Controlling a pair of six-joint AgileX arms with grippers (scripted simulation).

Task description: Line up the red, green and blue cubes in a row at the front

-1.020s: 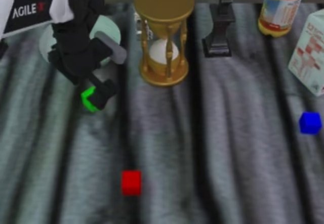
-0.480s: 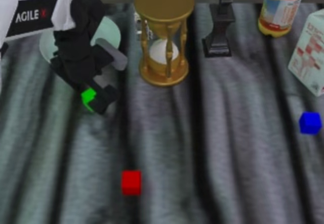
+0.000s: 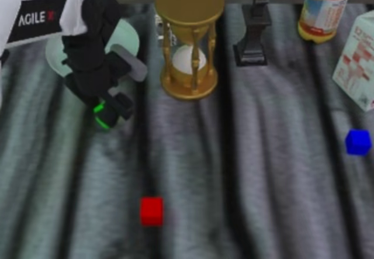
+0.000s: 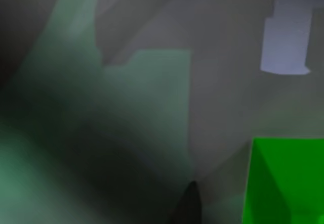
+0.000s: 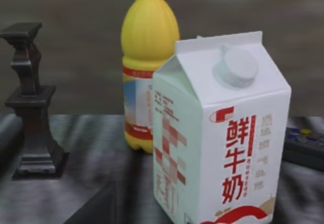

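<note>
The green cube (image 3: 100, 120) lies at the back left, and only a sliver of it shows under my left gripper (image 3: 108, 113). That gripper stands low over the cube, open around it. In the left wrist view the green cube (image 4: 283, 183) fills the corner, with a gap between it and one dark fingertip (image 4: 191, 204). The red cube (image 3: 151, 211) sits at the front, left of centre. The blue cube (image 3: 357, 142) rests near the right edge. My right arm is parked out of the top view.
A gold hourglass (image 3: 190, 37) stands at the back, just right of the left arm. Behind the arm lies a pale green plate (image 3: 127, 37). A dark stand (image 3: 255, 31), a yellow bottle (image 3: 324, 7) and a milk carton (image 3: 357, 60) line the back right.
My left gripper has sunk over the green cube and turned slightly, so less of the cube shows. The red and blue cubes have stayed put.
</note>
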